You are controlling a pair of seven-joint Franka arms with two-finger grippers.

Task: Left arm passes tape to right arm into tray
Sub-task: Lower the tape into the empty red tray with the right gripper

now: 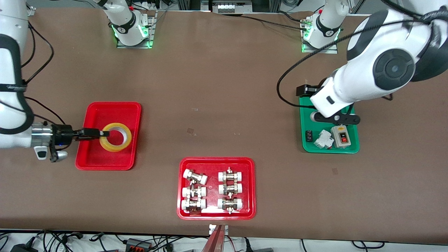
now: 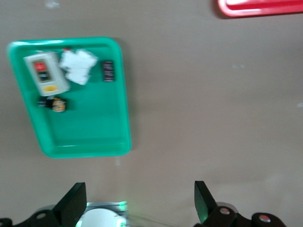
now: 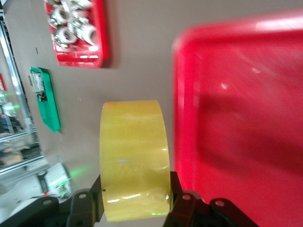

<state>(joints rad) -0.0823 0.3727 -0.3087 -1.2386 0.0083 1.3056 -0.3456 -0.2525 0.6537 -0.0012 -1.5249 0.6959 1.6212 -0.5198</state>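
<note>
The yellow tape roll (image 1: 114,146) is over the plain red tray (image 1: 105,159) at the right arm's end of the table, its open core facing up. My right gripper (image 1: 104,133), on the arm with the silver collar, is shut on the roll's edge. In the right wrist view the fingers press on both flat faces of the tape (image 3: 135,151), with the red tray (image 3: 236,118) beside it and the right gripper (image 3: 136,191) around the roll. My left gripper (image 1: 336,119) hangs open and empty over the green tray (image 1: 330,150); its jaws stand wide apart in the left wrist view (image 2: 140,194).
A red tray with white-capped metal fittings (image 1: 216,216) sits near the front edge at the table's middle. The green tray (image 2: 90,132) holds a switch box (image 2: 45,73), a white part and small dark parts. Bare brown table lies between the trays.
</note>
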